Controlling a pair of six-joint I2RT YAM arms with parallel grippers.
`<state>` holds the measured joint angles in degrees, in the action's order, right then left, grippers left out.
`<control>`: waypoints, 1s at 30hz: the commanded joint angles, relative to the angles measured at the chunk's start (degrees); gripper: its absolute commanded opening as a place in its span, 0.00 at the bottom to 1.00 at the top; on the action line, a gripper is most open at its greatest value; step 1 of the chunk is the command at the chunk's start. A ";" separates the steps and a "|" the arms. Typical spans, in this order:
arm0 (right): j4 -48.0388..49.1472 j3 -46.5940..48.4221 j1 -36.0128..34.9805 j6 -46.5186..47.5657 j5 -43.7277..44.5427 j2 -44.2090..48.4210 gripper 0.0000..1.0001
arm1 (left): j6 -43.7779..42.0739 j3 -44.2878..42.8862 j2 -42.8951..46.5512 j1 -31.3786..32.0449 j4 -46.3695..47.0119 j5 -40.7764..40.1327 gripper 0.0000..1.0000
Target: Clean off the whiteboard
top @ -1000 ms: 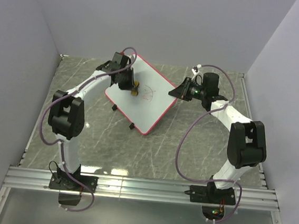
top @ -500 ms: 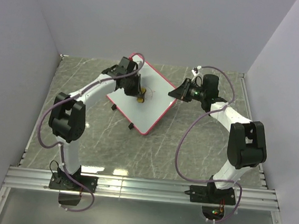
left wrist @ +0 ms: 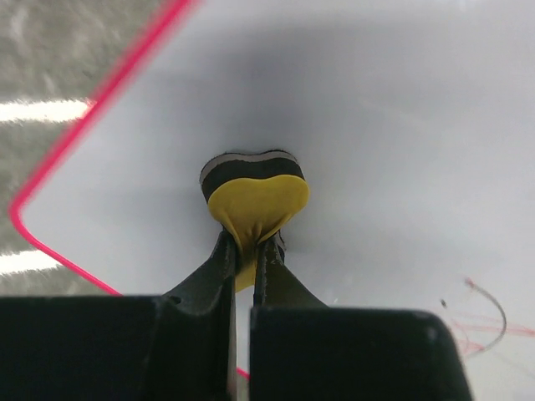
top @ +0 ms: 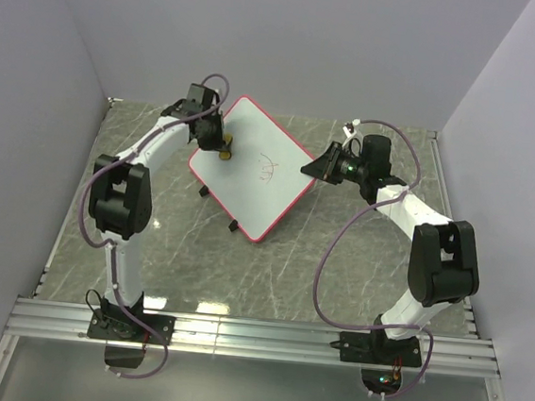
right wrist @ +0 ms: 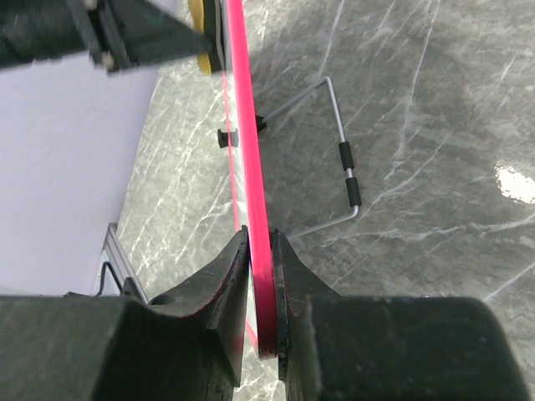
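Swinging back to ten o'clock, the left end effector [left wrist: 248, 246], clamping the small yellow eraser [left wrist: 255, 196], left red scribbles [top: 269, 169] on the pink-framed whiteboard [top: 269, 205] propped on the grey desk [top: 356, 266], its edge pinched by the right end effector [right wrist: 261, 251]; wiping seemed unfinished.

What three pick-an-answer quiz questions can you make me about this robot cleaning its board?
1. Where is the eraser?
A) at the whiteboard, near a corner
B) lying on the table
C) stuck to the wall

2. What colour is the whiteboard's frame?
A) blue
B) pink-red
C) green

3. What is the right gripper doing?
A) hanging open in the air
B) clamping the whiteboard's edge
C) holding the eraser

Answers:
1 A: the left wrist view shows it against the white surface by the rounded corner.
2 B: every view shows a pink-red rim.
3 B: the right wrist view shows its jaws shut on the frame.
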<state>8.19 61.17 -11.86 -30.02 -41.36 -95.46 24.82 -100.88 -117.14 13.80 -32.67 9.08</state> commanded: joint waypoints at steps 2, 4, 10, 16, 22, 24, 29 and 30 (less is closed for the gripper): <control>-9.60 -2.72 -2.38 3.92 2.61 -2.36 0.00 | -3.11 4.99 4.46 10.62 1.99 3.14 0.00; -9.24 -2.20 -2.56 3.48 2.52 -2.80 0.00 | -3.37 4.82 5.52 14.47 1.47 3.22 0.00; -9.85 -0.79 -2.47 3.74 2.60 -3.33 0.00 | -1.80 9.55 10.08 21.69 2.25 3.14 0.00; -9.07 -2.28 -2.47 3.48 2.69 -2.80 0.00 | 1.46 16.07 12.38 20.75 4.02 0.68 0.00; -9.85 -2.46 -2.47 4.18 3.13 -2.01 0.00 | 1.37 14.13 10.80 12.32 2.96 -0.82 0.00; -10.03 -2.45 -2.56 4.09 3.13 -1.92 0.00 | 1.02 14.22 9.92 9.42 3.05 -2.30 0.00; -10.29 -2.63 -2.64 4.35 3.22 -1.66 0.00 | -0.04 15.27 6.93 8.78 4.01 -2.24 0.00; -10.38 -2.63 -2.56 4.44 3.22 -1.66 0.00 | 0.14 15.80 7.01 10.18 4.36 -1.18 0.00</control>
<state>7.90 61.47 -11.86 -30.15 -41.56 -95.81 25.80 -85.93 -107.98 21.02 -30.22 9.21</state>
